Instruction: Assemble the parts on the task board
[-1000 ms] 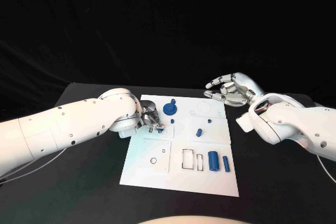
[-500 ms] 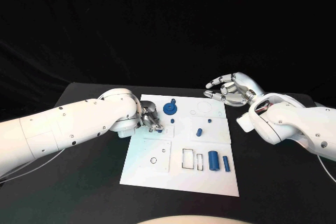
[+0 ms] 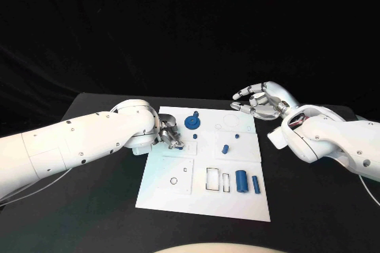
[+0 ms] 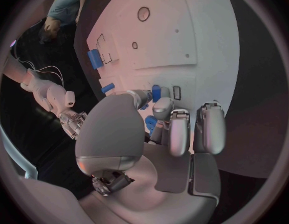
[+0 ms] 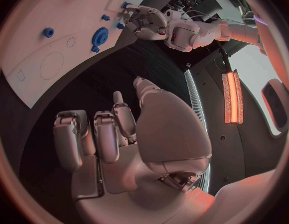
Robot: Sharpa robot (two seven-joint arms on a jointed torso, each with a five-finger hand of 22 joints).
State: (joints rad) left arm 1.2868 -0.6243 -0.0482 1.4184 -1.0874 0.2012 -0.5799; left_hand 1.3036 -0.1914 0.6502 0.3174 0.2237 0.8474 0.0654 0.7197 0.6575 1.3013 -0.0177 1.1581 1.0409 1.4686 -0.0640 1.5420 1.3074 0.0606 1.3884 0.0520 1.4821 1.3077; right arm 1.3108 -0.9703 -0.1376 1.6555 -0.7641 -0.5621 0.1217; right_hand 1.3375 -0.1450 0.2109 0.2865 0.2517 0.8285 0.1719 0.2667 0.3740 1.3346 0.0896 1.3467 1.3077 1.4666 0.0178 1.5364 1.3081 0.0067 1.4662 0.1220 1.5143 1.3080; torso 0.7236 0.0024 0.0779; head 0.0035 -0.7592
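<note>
Both hands (image 3: pixel 171 135) (image 3: pixel 260 101) curled over task board (image 3: pixel 207 195)

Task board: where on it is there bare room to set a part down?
The near strip of the white task board, below the two blue cylinders, is bare. It is crowded by the blue gear, where the left hand works.

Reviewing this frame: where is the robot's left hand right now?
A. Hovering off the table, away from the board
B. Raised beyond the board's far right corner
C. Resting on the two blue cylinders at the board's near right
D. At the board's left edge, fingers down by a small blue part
D: the left hand is at the left edge of the task board, its fingers down by a small blue part.
</note>
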